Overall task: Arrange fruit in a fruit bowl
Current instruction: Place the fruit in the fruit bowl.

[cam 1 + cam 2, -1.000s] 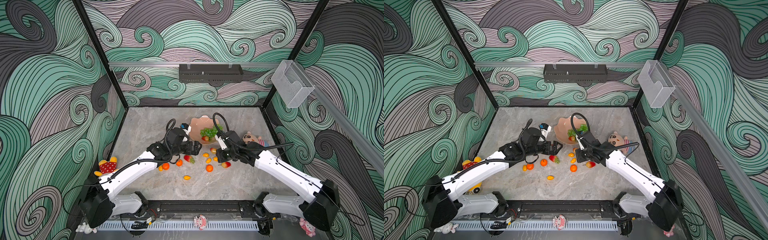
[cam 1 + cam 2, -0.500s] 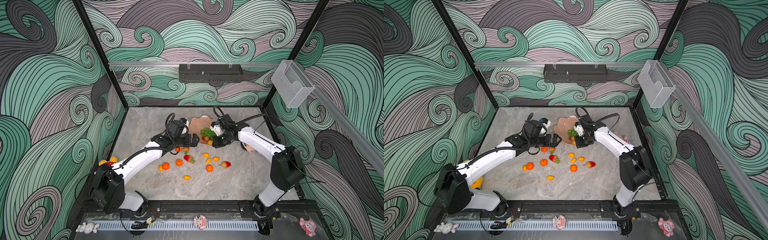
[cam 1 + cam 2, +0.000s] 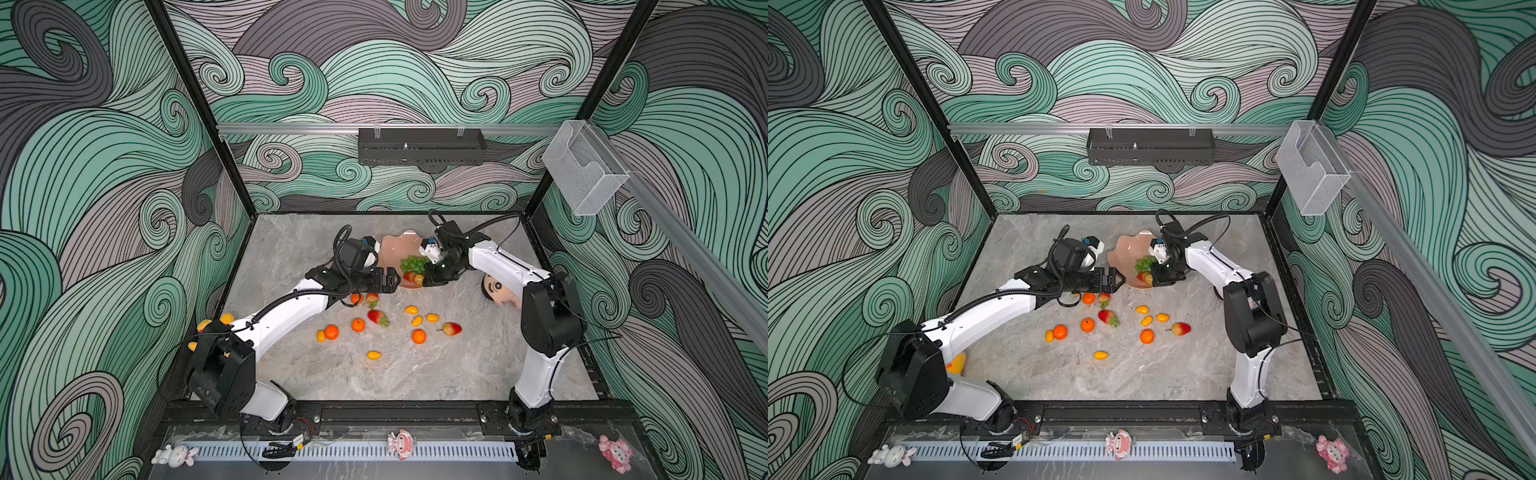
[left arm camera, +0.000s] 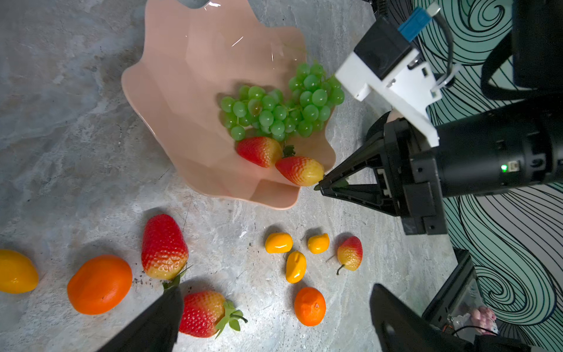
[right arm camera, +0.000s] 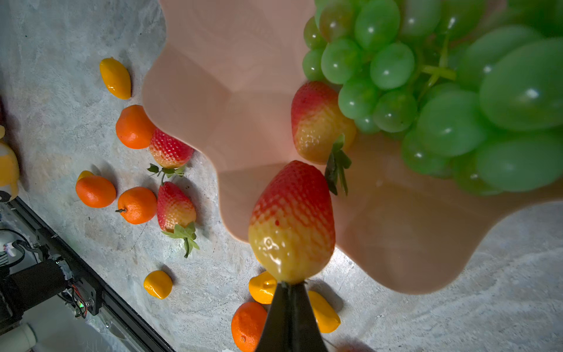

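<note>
– Setting the strawberry into the fruit bowl, by the look of it?

– Looks so. Pinched at its pale, leafy end by the right claw, tips together on it, red point aimed inward over the bowl's rim. Cannot tell whether already touching the bowl wall.

– How to finish well?

– Carry a little further inward before letting go, clear of the scalloped edge; otherwise likely to roll out onto the desk. Lower until nearly resting, then part the tips slowly. Aim for the bare spot beside the other strawberry, not on top of the grape bunch.

– And the left claw?

– Spread wide, empty, hovering just beside the bowl, above loose strawberries. Best held back to avoid crowding the right one.

– And the bowl itself?

– Shallow, glossy, peach-pink, shell-shaped with a wavy rim. Standing toward the back of the desk, between the two claws. Inside: green grapes heaped at one side, one strawberry against them, plenty of bare pink besides.

– The rest of the fruit?

– Scattered on the desk in front of the bowl: round orange tangerines, red strawberries with green leaves, small yellow-orange ovals.
</note>
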{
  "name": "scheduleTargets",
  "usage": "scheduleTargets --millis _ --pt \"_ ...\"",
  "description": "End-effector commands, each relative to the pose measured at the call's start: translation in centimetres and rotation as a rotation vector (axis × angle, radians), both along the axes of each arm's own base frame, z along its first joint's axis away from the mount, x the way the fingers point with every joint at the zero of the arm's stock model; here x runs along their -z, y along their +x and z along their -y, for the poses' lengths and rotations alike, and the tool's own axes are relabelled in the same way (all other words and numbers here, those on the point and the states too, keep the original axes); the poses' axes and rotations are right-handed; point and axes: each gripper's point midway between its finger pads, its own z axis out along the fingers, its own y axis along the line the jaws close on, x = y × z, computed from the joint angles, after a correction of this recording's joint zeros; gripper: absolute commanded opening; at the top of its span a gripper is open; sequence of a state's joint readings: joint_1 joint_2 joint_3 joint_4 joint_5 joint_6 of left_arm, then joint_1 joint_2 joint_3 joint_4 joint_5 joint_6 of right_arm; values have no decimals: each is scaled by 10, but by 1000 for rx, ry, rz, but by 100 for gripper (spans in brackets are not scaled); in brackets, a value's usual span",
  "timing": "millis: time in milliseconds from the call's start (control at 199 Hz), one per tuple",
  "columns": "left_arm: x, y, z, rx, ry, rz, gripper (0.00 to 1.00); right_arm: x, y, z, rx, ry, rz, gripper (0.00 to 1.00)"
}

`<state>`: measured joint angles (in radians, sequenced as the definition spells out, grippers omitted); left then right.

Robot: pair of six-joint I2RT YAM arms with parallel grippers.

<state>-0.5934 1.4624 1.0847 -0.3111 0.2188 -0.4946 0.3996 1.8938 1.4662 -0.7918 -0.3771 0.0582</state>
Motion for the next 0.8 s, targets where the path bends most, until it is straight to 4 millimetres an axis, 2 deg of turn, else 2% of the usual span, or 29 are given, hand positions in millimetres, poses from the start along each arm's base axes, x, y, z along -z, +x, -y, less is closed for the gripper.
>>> scheduleTargets --millis 0,70,231,307,503,598,623,794 --pt "-11 3 5 35 -9 1 98 0 -2 4 -8 -11 -23 6" --pt "-10 2 6 46 -15 -12 98 0 -1 7 0 -26 -14 12" --pt "-7 -2 9 69 -25 -26 98 -7 -1 14 16 -52 18 33" --pt "-6 -4 8 68 -30 -26 98 -12 -2 17 25 -54 36 37" --pt "-10 -10 6 66 -52 -18 98 -33 -6 22 53 -41 88 41" --pt "-7 -15 5 69 -54 -26 98 -45 -13 28 75 -34 124 41" --pt "-18 -19 3 72 -71 -2 98 -49 -15 29 82 -33 135 42" --pt "-19 -33 0 74 -97 13 98 -63 -32 46 153 -21 204 42"
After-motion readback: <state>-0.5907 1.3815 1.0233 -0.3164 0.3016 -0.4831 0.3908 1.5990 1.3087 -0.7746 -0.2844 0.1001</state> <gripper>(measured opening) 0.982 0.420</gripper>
